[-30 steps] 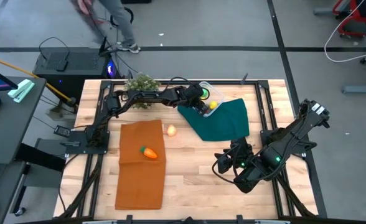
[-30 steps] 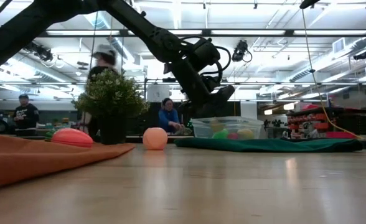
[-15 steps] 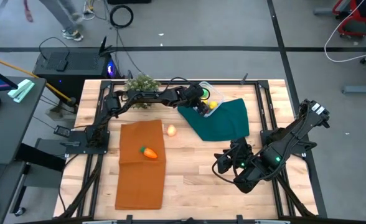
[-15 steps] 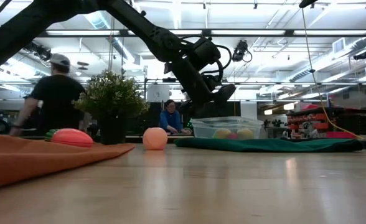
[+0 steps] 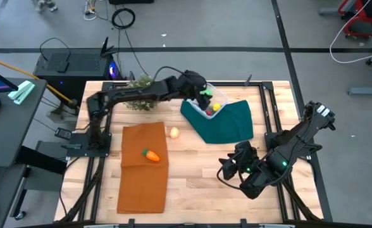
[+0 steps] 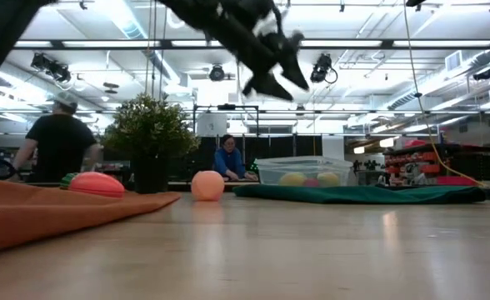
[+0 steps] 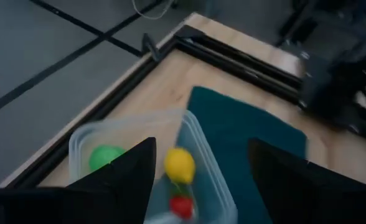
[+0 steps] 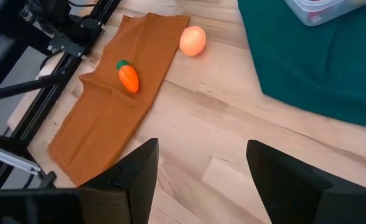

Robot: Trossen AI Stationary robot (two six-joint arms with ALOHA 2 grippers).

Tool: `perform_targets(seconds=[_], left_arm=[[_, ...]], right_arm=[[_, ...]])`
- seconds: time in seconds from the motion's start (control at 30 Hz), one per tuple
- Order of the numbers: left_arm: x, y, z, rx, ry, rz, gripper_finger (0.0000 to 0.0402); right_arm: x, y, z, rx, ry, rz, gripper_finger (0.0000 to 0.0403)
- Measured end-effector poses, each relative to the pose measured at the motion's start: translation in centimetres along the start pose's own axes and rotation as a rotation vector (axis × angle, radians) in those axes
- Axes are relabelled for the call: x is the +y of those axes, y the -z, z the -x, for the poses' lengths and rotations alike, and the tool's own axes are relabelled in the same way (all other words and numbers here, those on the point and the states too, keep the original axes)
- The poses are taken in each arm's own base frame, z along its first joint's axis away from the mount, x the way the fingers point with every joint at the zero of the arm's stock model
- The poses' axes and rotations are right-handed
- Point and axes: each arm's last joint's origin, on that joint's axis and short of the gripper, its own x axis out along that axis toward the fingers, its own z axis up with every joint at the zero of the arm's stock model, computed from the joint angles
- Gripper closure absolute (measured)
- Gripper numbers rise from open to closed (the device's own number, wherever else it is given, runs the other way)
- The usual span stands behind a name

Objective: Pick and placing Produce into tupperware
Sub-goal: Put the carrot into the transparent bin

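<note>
Lying crosswise on orange cloth (image 5: pixel 143 166): carrot (image 5: pixel 151 155)

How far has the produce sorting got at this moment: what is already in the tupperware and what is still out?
Done: a green ball, lemon and strawberry lie in the tupperware. In hand: nothing; the left gripper hangs open above the box. Left: the carrot on the orange cloth and the peach ball on the table. The right gripper waits, open.

I see a wooden table (image 5: pixel 192 177) with an orange cloth (image 5: pixel 143 183) lying flat near a dark green cloth (image 5: pixel 227 126). A bushy potted plant (image 6: pixel 149 133) stands at the far edge. Behind the table, one person (image 6: pixel 59 146) stands and another person (image 6: pixel 226 158) sits.
</note>
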Motion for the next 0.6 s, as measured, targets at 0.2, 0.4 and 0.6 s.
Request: perform_targets(seconds=[0.2,0.4,0.6], left_arm=[[-2.5,-0.5,6.1,0.14,0.018,-0.062,0.0148],[-4.2,2.2,10.3,0.459,0.0,-0.138,0.0147],[-6.0,6.0,12.8,0.793,-0.016,-0.242,0.0152]], right_arm=[[-0.1,0.2,0.2,0.004,-0.001,0.011,0.0193],[-0.1,0.2,0.2,0.003,0.003,0.025,0.0193],[-0.2,0.2,0.2,0.023,0.011,0.073,0.0193]])
